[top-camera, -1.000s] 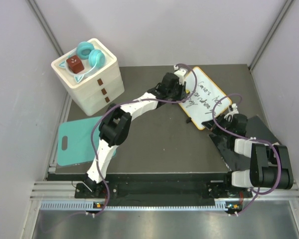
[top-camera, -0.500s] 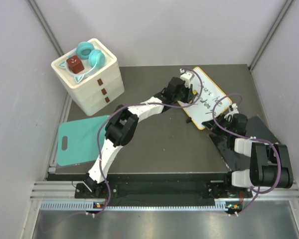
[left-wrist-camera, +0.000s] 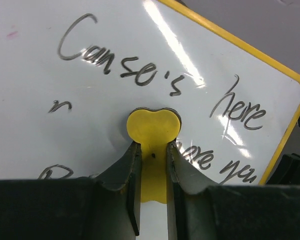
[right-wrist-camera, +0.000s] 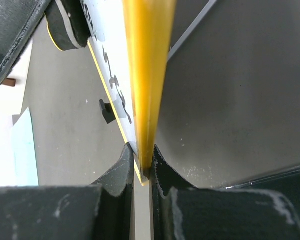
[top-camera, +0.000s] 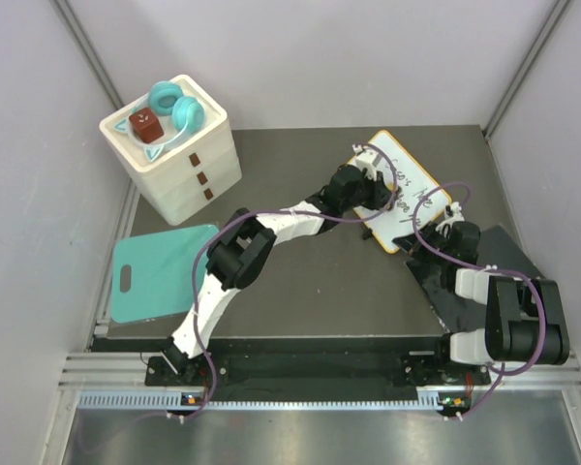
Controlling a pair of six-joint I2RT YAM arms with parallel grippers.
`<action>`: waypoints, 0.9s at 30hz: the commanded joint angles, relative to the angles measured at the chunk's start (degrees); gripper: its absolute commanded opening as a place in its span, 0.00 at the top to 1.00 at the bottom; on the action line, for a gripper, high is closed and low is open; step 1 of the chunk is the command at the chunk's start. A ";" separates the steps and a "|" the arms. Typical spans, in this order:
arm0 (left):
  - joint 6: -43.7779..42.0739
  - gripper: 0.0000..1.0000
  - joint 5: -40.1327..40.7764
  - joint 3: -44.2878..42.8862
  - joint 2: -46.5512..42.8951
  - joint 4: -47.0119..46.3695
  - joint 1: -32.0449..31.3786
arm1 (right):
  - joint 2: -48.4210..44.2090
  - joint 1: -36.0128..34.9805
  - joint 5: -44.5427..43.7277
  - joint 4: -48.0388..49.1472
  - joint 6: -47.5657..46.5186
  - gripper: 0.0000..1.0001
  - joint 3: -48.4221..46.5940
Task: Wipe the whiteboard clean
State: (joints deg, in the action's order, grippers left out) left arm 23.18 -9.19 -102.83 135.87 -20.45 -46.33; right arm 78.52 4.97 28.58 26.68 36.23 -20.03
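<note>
The whiteboard (top-camera: 421,184), white with a thin yellow frame, lies tilted at the back right with handwritten black words on it (left-wrist-camera: 85,90). My left gripper (top-camera: 376,184) is over the board's left half, shut on a yellow eraser (left-wrist-camera: 153,127) whose rounded head presses on the white surface between the lines of writing. In the left wrist view the jaws (left-wrist-camera: 153,150) clamp the eraser's narrow stem. My right gripper (top-camera: 434,231) is shut on the board's near yellow edge (right-wrist-camera: 147,75), fingers on either side of the frame (right-wrist-camera: 143,155).
A white drawer box (top-camera: 189,170) stands at the back left, with teal headphones (top-camera: 174,105) and a red-brown cube (top-camera: 145,126) on top. A teal cutting board (top-camera: 155,276) lies at the left edge. A dark grey slab (top-camera: 465,291) lies under my right arm.
My left gripper has slid with the eraser from the board's far left edge rightward and nearer, further onto the board. The right gripper has kept its hold and place.
</note>
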 commanded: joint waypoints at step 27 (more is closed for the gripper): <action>5.03 1.00 8.66 0.96 5.46 14.47 -7.55 | 0.67 -1.11 -0.63 -7.69 -3.71 1.00 0.17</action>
State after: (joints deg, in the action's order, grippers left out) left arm 26.11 7.84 -103.98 136.27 -9.58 -45.17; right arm 78.39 5.04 27.35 27.81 36.16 -20.05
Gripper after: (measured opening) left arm 0.253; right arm 0.051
